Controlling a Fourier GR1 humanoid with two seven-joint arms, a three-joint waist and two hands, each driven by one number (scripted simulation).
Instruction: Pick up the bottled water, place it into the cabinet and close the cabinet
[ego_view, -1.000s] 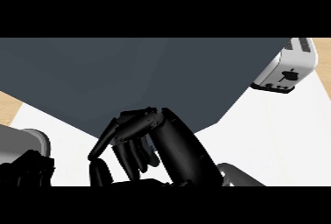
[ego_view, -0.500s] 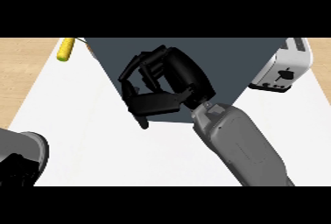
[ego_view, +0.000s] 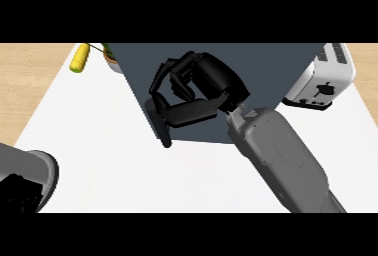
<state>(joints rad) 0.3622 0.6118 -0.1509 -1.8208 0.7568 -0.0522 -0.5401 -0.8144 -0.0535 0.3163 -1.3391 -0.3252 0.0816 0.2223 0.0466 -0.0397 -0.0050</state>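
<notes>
Since a second ago the right hand (ego_view: 198, 87) has gone from close under the view out over the dark grey cabinet (ego_view: 277, 65). Over the last half second it has edged only slightly toward 1 o'clock. It now lies over the cabinet's left half, with its grey forearm (ego_view: 280, 160) running back toward 5 o'clock across the white counter (ego_view: 111, 150).

The fingers (ego_view: 171, 80) are clenched and the thumb (ego_view: 188, 115) is folded across below them. Nothing shows inside the curl, and I cannot tell whether anything is hidden there. At 7 o'clock from the hand, a black bar (ego_view: 164, 139) runs along the cabinet's near left edge, just below the thumb.

I cannot place the bottled water, as no part of it shows in the head view.

A white toaster (ego_view: 323, 75) stands at 3 o'clock from the hand, just beside the cabinet's right edge. A yellow corn cob (ego_view: 81, 58) lies at 10 o'clock. Next to it, a small orange and green thing (ego_view: 111, 56) is partly cut off by the cabinet's far left corner.

The left hand (ego_view: 16, 194) shows at 7 o'clock in the view's lower corner, mostly out of frame, and I cannot tell its state.
</notes>
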